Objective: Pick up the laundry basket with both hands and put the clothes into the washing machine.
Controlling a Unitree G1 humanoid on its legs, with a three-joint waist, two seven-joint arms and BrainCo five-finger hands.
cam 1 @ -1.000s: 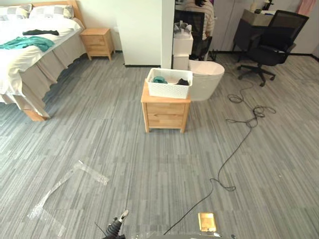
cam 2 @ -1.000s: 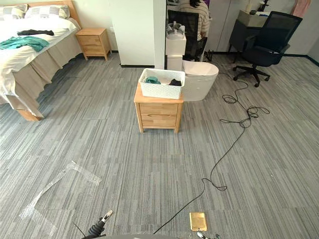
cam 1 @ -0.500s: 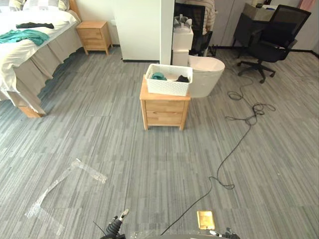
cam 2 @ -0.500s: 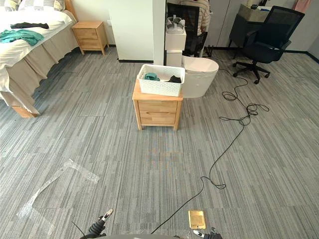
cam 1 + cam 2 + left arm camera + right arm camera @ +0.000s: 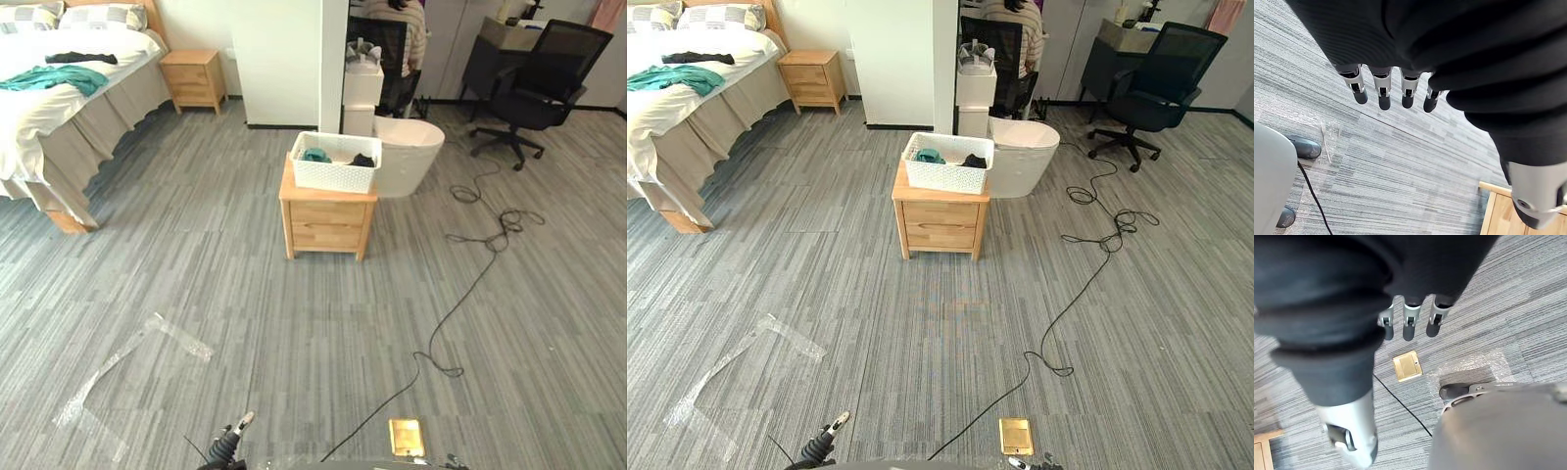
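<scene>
L hand (image 5: pixel 1382 93): hangs over grey floor (image 5: pixel 294 323). Fingers (image 5: pixel 1407 92) straight & slack, thumb (image 5: pixel 1535 200) set apart. Wide, holds nothing.

R hand (image 5: pixel 1408 327): same posture. Fingers (image 5: pixel 1433 323) straight, pointing down at floor, thumb (image 5: pixel 1352 443) off to one side. Wide, empty.

Laundry basket (image 5: pixel 334 163): white, upright, well ahead of both hands, roughly midway btwn them. Sits on top of wooden nightstand (image 5: pixel 326 220). Neither hand touches it.

Clothes (image 5: pixel 315 155) inside basket: teal piece toward L-hand side, black piece (image 5: pixel 361 160) toward R-hand side.

White rounded tub (image 5: pixel 409 157): just behind basket, toward R-hand side. Touching nightstand or not, can't tell.

Near the hands:
- Brass floor plate (image 5: pixel 1407 366) flat on floor just past R fingertips, apart from them.
- Clear tape patch (image 5: pixel 132 367) stuck to floor ahead of L hand, on its outer side.

Far beyond L hand:
- Bed (image 5: pixel 59 108) w/ teal cloth (image 5: pixel 54 80) lying on top.
- Second nightstand (image 5: pixel 193 80) beside bed.

Far beyond R hand: black office chair (image 5: pixel 544 88).

Behind tub: person (image 5: pixel 402 20) seated, back to robot, next to white partition (image 5: pixel 284 59).
</scene>
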